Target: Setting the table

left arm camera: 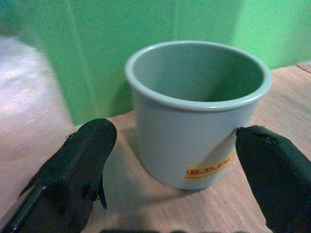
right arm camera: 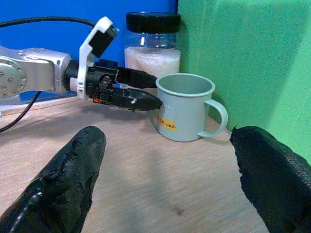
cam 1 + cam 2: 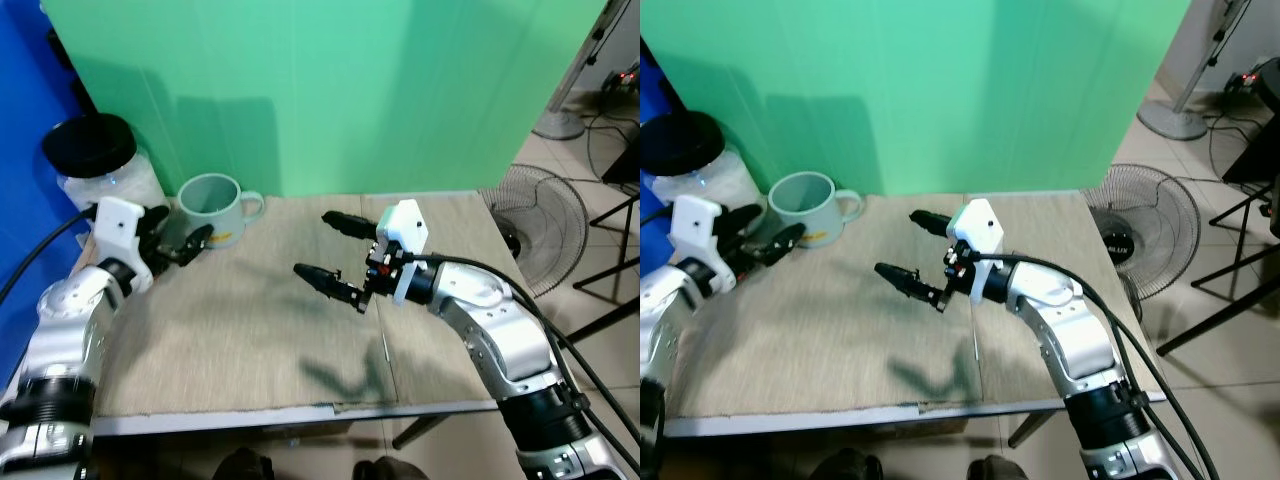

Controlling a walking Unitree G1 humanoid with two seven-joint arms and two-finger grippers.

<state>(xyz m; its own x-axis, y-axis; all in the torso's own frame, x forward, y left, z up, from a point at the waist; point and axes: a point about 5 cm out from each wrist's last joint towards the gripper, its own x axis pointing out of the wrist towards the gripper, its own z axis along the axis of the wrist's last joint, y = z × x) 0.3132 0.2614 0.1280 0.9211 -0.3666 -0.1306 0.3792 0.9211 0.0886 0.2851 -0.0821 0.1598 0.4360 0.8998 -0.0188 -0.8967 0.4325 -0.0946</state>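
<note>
A pale grey-green mug point(image 3: 210, 206) with a yellow label stands upright at the back left of the beige table point(image 3: 250, 340), its handle pointing right. My left gripper point(image 3: 182, 232) is open right beside the mug's left side. In the left wrist view the mug point(image 1: 194, 111) stands just ahead, between the spread fingers point(image 1: 82, 160). My right gripper point(image 3: 314, 244) hovers open over the middle of the table, pointing left toward the mug point(image 2: 187, 109), with nothing between its fingers point(image 2: 68, 179).
A glass jar point(image 3: 100, 165) with a black lid and white contents stands behind my left gripper at the table's left edge. A green screen rises behind the table. A floor fan point(image 3: 545, 225) stands off the right side.
</note>
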